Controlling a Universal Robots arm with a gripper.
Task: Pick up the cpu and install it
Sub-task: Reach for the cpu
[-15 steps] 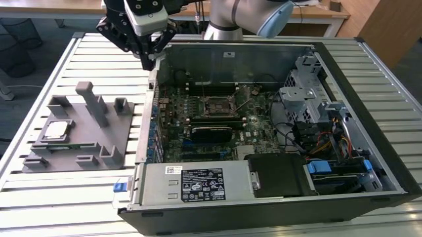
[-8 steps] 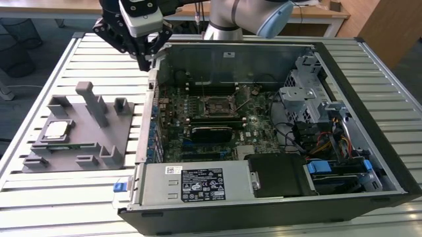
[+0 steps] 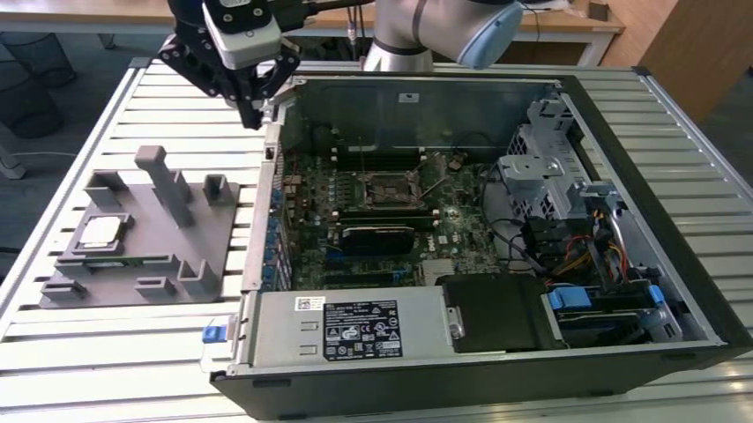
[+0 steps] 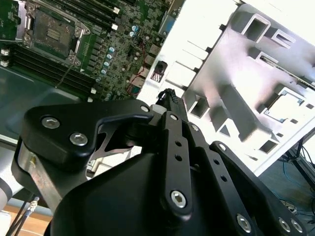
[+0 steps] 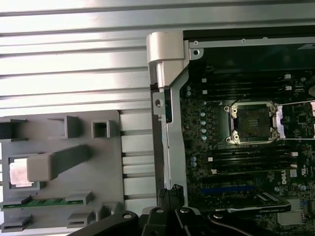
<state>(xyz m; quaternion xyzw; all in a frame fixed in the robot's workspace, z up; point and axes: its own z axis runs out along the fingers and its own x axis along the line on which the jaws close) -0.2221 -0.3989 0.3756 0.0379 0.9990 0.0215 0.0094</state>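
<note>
Exterior view: gripper (image 3: 250, 119) pinched together on nothing, up over the computer case (image 3: 471, 379) wall at the exterior view's left; cpu (image 3: 100, 232) flat in a pocket of the grey fixture (image 3: 147, 247) beside the case, well apart from gripper. First wrist view: gripper (image 5: 170, 192) tips together over case edge, cpu (image 5: 19, 172) partly hidden by a grey post (image 5: 56, 162), motherboard socket (image 5: 253, 123) inside case. Second wrist view: fingers (image 4: 174, 128) converging to one tip, cpu (image 4: 285, 105) seated in fixture.
</note>
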